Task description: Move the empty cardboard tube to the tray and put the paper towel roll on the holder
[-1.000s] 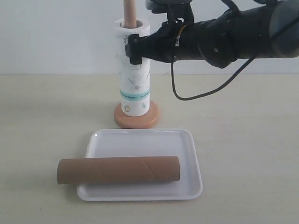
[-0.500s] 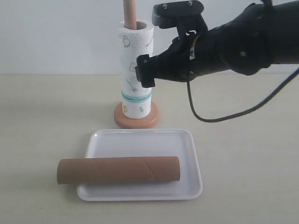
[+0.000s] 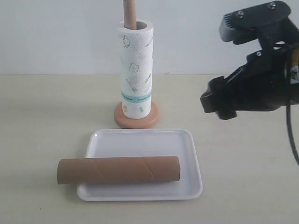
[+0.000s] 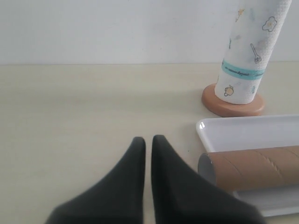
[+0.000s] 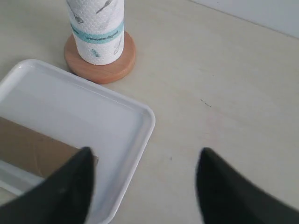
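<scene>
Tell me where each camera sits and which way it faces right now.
Exterior: in front of the table, facing the wall; sees roll on holder, tube on tray; right arm at right.
Left wrist: low over the table, looking along the shut left gripper at the tube's end.
Right wrist: above, looking down past the open right gripper at the tray's corner and the holder's base.
Shared: all three show roll, holder, tray, tube.

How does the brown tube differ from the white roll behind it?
The brown cardboard tube lies flat across the tray; the white paper roll stands upright on the wooden holder. The tube is plain and slim; the roll is thicker, printed with small drawings. Both are hollow cylinders.
</scene>
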`<state>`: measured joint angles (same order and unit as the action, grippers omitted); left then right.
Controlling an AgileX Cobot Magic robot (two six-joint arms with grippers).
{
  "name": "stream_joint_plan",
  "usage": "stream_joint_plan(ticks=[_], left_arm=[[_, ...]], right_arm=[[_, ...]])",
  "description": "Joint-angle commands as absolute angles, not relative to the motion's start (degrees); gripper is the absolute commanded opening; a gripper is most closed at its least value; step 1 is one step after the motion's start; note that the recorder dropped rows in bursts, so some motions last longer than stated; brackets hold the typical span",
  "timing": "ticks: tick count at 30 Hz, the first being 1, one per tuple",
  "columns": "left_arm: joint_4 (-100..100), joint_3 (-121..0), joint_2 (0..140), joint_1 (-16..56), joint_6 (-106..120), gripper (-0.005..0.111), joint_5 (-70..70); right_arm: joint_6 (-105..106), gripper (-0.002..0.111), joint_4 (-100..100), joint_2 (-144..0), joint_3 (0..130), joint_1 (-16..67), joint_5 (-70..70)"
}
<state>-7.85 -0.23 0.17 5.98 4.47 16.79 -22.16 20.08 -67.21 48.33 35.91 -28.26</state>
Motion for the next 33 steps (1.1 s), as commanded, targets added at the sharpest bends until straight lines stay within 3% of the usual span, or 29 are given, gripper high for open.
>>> stream_joint_plan(ticks=[1, 2, 17, 24, 26, 29, 33], left_arm=[[-8.4, 0.0, 0.0, 5.7, 4.6, 0.004, 16.8], [-8.4, 0.0, 0.0, 5.7, 4.6, 0.004, 16.8], [-8.4, 0.0, 0.0, 5.7, 4.6, 0.004, 16.8], [-8.4, 0.0, 0.0, 5.7, 4.6, 0.004, 16.8], [-8.4, 0.0, 0.0, 5.7, 4.6, 0.004, 16.8], [-8.4, 0.0, 0.0, 5.7, 4.6, 0.004, 16.8], [-8.4, 0.0, 0.0, 5.7, 4.6, 0.004, 16.8]], right_arm=[[-22.5, 0.011, 17.6, -62.8, 47.8, 35.9, -32.2], [-23.1, 0.0, 17.1, -62.0, 47.8, 35.9, -32.9], [-23.2, 0.003, 16.9, -60.5, 47.8, 36.5, -31.7], [-22.9, 0.003, 25.2, -48.5, 46.1, 36.4, -28.4], [-22.9, 0.003, 26.3, -42.0, 40.5, 32.8, -18.6], [-23.4, 0.003, 26.2, -29.9, 25.6, 21.0, -5.7], [-24.0, 0.003, 26.2, -13.5, 9.6, 10.1, -4.0]])
